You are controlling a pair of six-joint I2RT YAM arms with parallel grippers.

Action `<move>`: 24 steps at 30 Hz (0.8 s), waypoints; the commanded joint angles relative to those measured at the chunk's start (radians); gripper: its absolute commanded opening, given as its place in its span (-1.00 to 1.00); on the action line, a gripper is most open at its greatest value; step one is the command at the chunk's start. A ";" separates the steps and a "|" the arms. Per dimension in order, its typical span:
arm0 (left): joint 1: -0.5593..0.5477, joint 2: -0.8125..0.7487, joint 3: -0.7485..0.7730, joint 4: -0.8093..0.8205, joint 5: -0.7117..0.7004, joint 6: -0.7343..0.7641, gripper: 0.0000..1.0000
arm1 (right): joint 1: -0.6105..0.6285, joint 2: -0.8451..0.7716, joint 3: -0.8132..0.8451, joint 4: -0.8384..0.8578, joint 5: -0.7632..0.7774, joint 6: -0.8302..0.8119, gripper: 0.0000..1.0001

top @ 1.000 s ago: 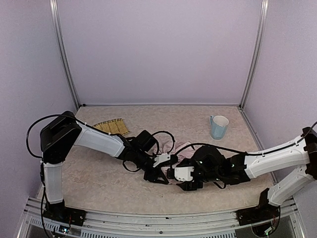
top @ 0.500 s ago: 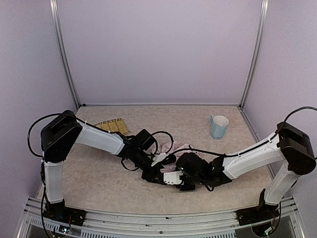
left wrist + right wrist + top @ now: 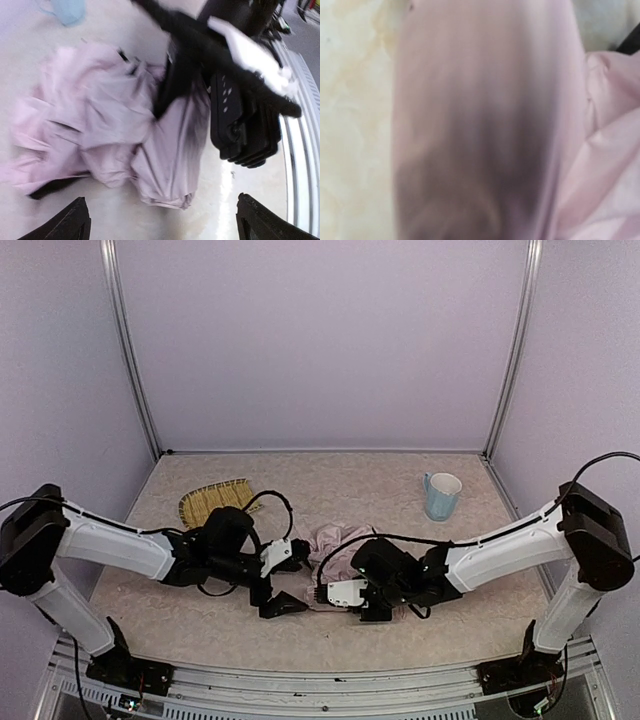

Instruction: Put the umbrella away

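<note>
**Item: umbrella (image 3: 335, 543).** It lies collapsed on the worktop (image 3: 400, 468), near centre, between the two arms. The canopy is loose and not yet bundled.

**Step in hand, as judged:** gathering the slack fabric. The strap is not wrapped and the folds still sprawl, so count the task as well short of done.

**Right gripper (image 3: 338, 593).** It sits on the near end of the umbrella, touching the fabric. Its own camera shows only pink cloth pressed up close, and the fingers are pinched on it.

**Left gripper (image 3: 165, 221).** The fingers are spread wide and hold nothing. It hangs just beside the umbrella's near-left end, apart from the cloth.

**Next move calls for:** bring your free left gripper onto the loose pleats while the right pins the near end. Then draw the folds together along the length. Expect the cloth to slide and spring back.

**Materials and shapes**
- Canopy: thin pale pink fabric with soft creases, and one long rounded lobe toward the near side.
- Dark strip at the canopy's edge: either strap or lining, you cannot tell which.
- Worktop: pale, mottled and matt.
- Woven tray (image 3: 207, 501): flat and straw-coloured, at the far left, well apart from the umbrella.
- Mug (image 3: 441, 496): pale blue and upright, at the far right.
</note>
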 commanded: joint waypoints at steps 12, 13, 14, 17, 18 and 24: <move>-0.168 -0.514 -0.357 0.396 -0.358 0.235 0.94 | -0.231 0.203 0.285 -0.649 -0.828 0.108 -0.77; -0.198 -0.480 -0.339 0.349 -0.390 0.272 0.91 | -0.239 0.225 0.296 -0.661 -0.841 0.108 -0.78; -0.227 -0.442 -0.317 0.313 -0.421 0.296 0.86 | -0.245 0.249 0.306 -0.672 -0.845 0.108 -0.78; -0.274 -0.295 -0.233 0.206 -0.489 0.362 0.64 | -0.260 0.316 0.336 -0.704 -0.864 0.099 -0.79; -0.286 -0.241 -0.202 0.176 -0.510 0.379 0.61 | -0.266 0.342 0.343 -0.712 -0.873 0.091 -0.79; -0.299 0.025 -0.043 0.078 -0.588 0.470 0.78 | -0.288 0.440 0.393 -0.757 -0.902 0.039 -0.80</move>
